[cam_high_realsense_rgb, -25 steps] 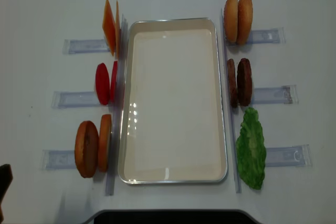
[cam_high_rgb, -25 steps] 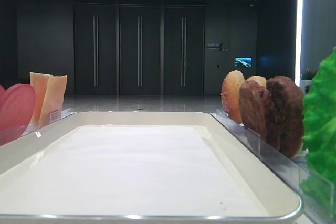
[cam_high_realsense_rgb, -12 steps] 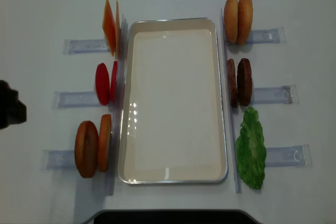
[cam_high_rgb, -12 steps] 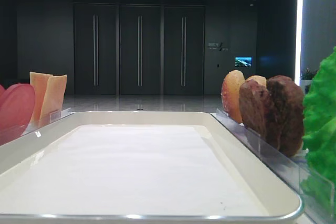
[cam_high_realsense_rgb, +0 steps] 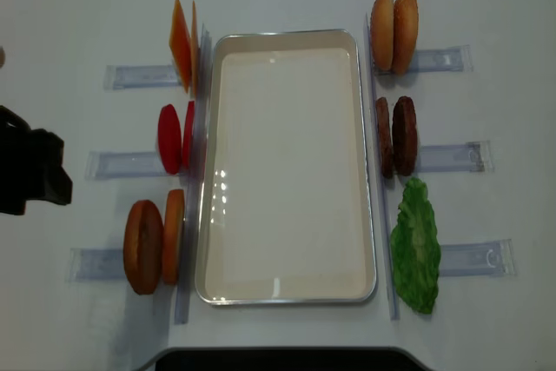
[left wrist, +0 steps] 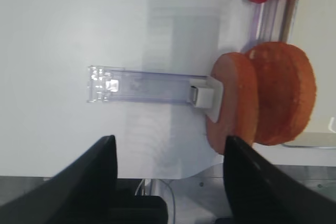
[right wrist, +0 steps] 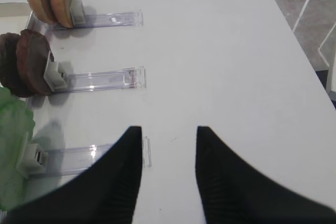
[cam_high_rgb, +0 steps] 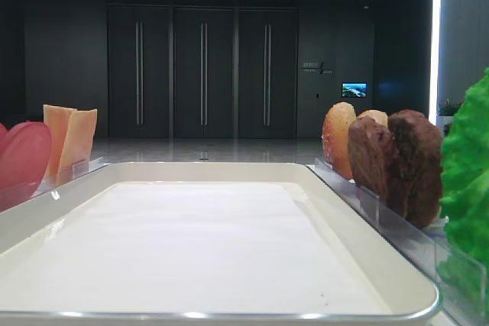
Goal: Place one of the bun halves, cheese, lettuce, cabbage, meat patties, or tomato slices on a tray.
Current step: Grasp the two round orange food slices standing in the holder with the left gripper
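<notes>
The cream-white tray [cam_high_realsense_rgb: 287,34] lies bare in the middle of the table. To its left stand the cheese [cam_high_realsense_rgb: 181,45], tomato slices [cam_high_realsense_rgb: 174,138] and two bun halves [cam_high_realsense_rgb: 152,245]. More bun halves [cam_high_realsense_rgb: 393,32], the meat patties [cam_high_realsense_rgb: 396,136] and the lettuce [cam_high_realsense_rgb: 415,245] stand on its right. The cabbage is out of view. My left gripper [left wrist: 170,140] is open and holds nothing, with the near bun halves [left wrist: 262,95] just beyond its right finger. My right gripper [right wrist: 169,129] is open over bare table, right of the lettuce [right wrist: 13,150].
Clear plastic racks [cam_high_realsense_rgb: 126,162] hold the food on edge and stick out sideways on both sides [cam_high_realsense_rgb: 456,158]. The left arm's dark body [cam_high_realsense_rgb: 30,171] sits at the left edge. The table's front edge [left wrist: 210,169] runs under the left fingers.
In the overhead view the left arm has come in from the bottom left corner, up along the left edge and a little rightward. The food and tray have not moved.
</notes>
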